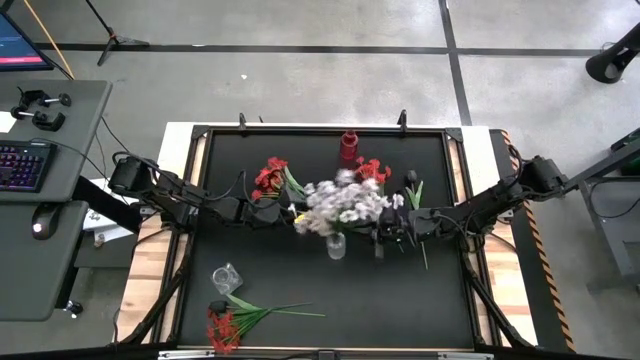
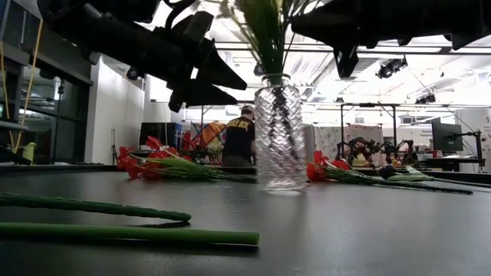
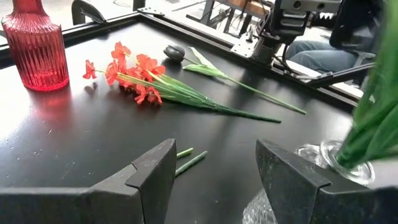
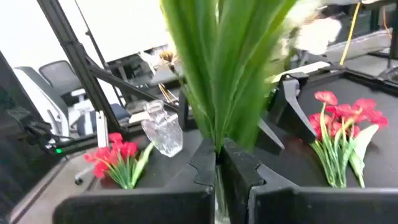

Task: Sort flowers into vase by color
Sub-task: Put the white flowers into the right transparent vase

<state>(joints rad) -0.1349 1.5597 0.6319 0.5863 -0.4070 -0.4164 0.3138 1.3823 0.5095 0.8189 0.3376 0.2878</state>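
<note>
From the high view, we see the white flowers [image 1: 340, 205] bunched in a clear vase [image 1: 336, 246] at the middle of the desk [image 1: 450, 290], red bunches lying toward the far edge and the near left corner; we judge them light and floppy-headed, best taken low on the stiff stems. In the left wrist view the left pincer [image 3: 214, 168] hangs open and empty beside the vase. In the right wrist view the right pincer [image 4: 219, 163] is closed on the green stems [image 4: 217, 68].

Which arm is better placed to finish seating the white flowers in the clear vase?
Right. Its claw is shut on the white flowers, stems over the clear vase. The left claw is open, empty beside it.
</note>
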